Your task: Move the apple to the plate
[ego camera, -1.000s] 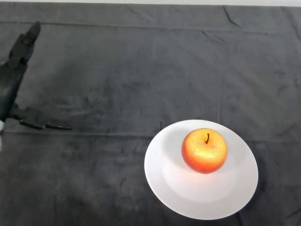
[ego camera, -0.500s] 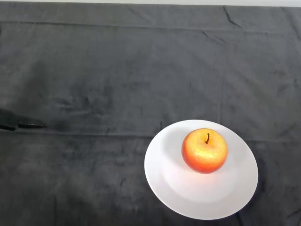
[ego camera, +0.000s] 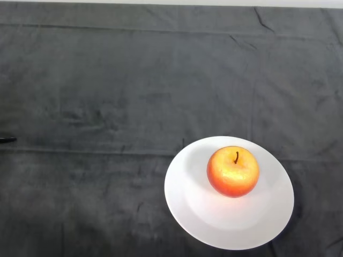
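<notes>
Your left hand (ego camera: 6,140) shows only as a dark sliver at nine o'clock; its grasp can't be judged. Red-yellow apple (ego camera: 233,171) sits upright on the white plate (ego camera: 193,214), at five o'clock. Placement looks complete; nothing further seems needed.

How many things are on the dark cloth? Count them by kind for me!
Apples: 1, the red and yellow apple
Plates: 1, the white plate, with the apple sitting on it
Total: 2
</notes>
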{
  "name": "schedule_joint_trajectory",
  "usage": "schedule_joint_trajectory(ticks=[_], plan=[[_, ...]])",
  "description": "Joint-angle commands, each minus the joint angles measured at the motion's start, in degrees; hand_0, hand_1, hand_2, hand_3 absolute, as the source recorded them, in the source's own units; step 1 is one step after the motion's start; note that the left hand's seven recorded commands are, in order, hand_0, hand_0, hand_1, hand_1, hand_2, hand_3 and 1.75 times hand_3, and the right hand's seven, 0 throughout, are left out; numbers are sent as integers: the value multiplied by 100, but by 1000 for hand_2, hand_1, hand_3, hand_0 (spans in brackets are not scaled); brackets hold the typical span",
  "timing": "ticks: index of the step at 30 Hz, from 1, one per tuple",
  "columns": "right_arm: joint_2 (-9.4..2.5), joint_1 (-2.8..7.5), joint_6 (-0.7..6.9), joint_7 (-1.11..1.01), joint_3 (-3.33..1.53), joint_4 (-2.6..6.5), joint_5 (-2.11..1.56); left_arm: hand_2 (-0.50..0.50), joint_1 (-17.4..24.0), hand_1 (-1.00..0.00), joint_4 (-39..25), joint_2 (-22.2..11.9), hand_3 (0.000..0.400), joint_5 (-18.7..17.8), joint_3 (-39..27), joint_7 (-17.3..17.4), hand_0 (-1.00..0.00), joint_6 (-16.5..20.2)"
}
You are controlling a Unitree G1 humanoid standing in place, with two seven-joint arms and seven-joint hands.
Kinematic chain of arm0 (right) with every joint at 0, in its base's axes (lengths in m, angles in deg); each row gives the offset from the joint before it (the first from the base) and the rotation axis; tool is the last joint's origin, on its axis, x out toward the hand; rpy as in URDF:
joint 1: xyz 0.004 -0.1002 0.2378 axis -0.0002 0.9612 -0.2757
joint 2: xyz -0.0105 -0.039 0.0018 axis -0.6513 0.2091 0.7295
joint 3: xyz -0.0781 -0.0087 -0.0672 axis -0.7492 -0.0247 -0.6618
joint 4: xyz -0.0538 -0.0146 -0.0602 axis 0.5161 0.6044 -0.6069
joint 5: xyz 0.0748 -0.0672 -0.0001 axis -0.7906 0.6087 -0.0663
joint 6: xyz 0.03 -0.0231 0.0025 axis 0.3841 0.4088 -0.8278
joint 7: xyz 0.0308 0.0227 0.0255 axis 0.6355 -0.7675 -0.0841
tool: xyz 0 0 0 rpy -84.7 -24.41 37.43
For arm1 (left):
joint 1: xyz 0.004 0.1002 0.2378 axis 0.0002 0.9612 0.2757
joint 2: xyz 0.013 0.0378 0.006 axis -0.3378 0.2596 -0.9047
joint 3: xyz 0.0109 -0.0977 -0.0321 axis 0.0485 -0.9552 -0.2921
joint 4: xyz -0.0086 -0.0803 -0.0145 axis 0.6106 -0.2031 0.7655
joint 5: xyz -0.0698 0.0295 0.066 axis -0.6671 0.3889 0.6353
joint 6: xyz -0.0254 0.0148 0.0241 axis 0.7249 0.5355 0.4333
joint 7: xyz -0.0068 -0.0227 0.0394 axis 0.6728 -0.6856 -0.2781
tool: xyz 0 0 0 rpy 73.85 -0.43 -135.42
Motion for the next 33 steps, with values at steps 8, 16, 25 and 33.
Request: schedule_joint_trajectory(ticks=[8,16,25,33], plan=[[25,144,-43,-15,53,140,-27,0,391,0,322,-430,0,-237,-412,-357,0,325],[24,141,-49,-13,51,149,-27,0,478,0,324,-411,0,-309,-601,-632,0,565],[24,139,-52,-12,50,153,-28,0,474,0,248,-369,0,-278,-667,-822,0,755],[24,139,-54,-11,50,153,-29,0,486,0,171,-346,0,-213,-684,-907,0,819]])
